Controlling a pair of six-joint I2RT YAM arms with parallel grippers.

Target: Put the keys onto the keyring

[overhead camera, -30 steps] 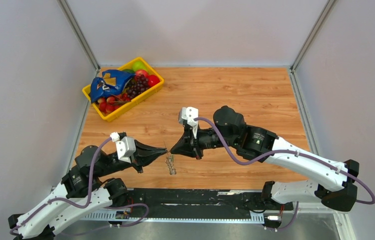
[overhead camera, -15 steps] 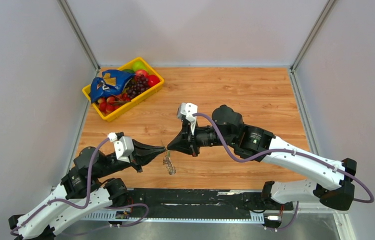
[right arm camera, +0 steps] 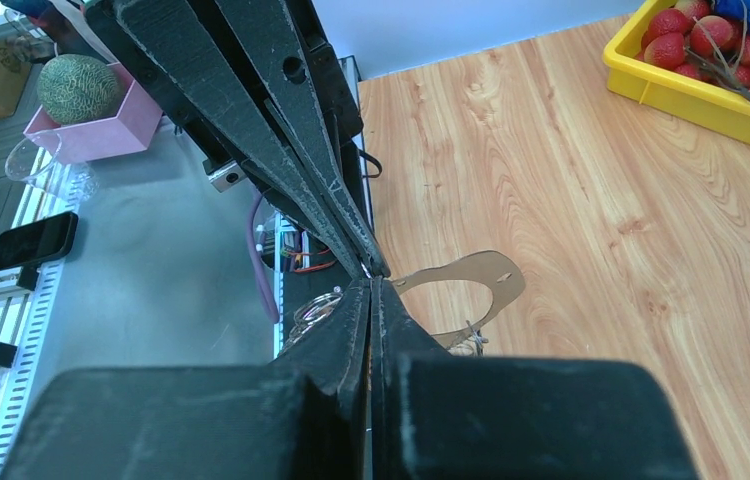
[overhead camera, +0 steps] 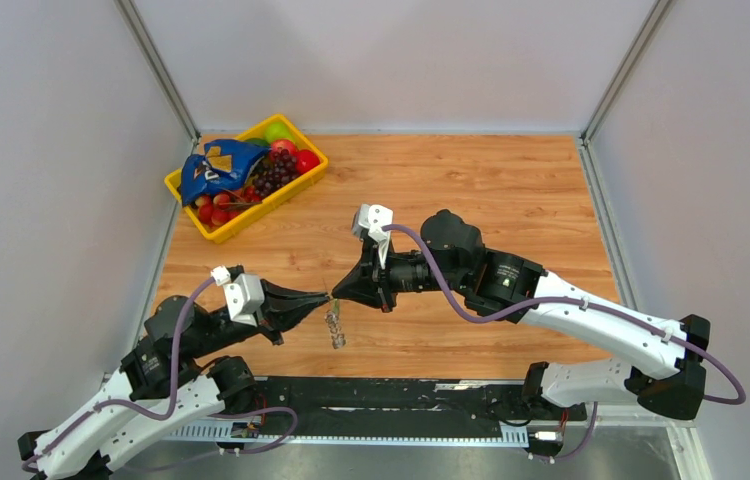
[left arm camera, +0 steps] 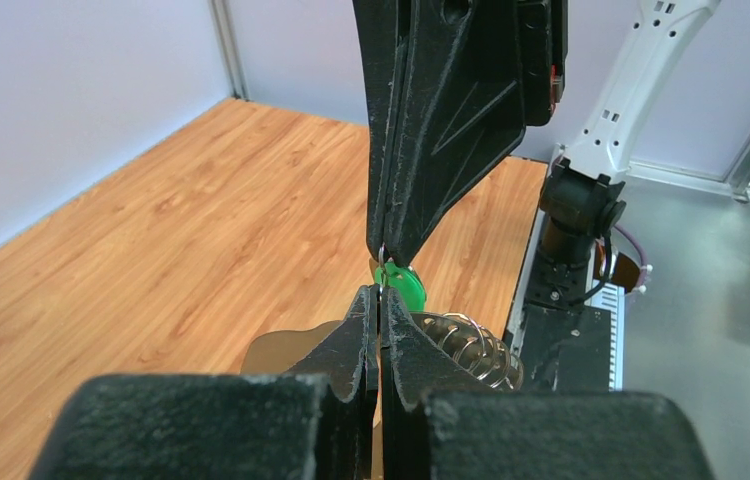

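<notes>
Left gripper [left arm camera: 379, 296], black and two-fingered, has its jaws pressed flat together. The black right gripper [left arm camera: 388, 248] is clenched the same way, and the two tips meet point to point above the near middle of the wooden table [overhead camera: 511, 200]. Right at that meeting sits the tiny bright green key [left arm camera: 403, 285]; which gripper pinches it I cannot tell. The keyring [overhead camera: 335, 328], a loop of flat dull band with silvery coiled chain, appears to dangle just below the tips, slightly to the near side. It looks light: the stiff band will probably swing, and the metal links may slip between the pads. The key looks small, stiff and easy to drop. A sound hold would be on the key's flat head, leaving its hole free, and on the band close beside the ring's opening.
</notes>
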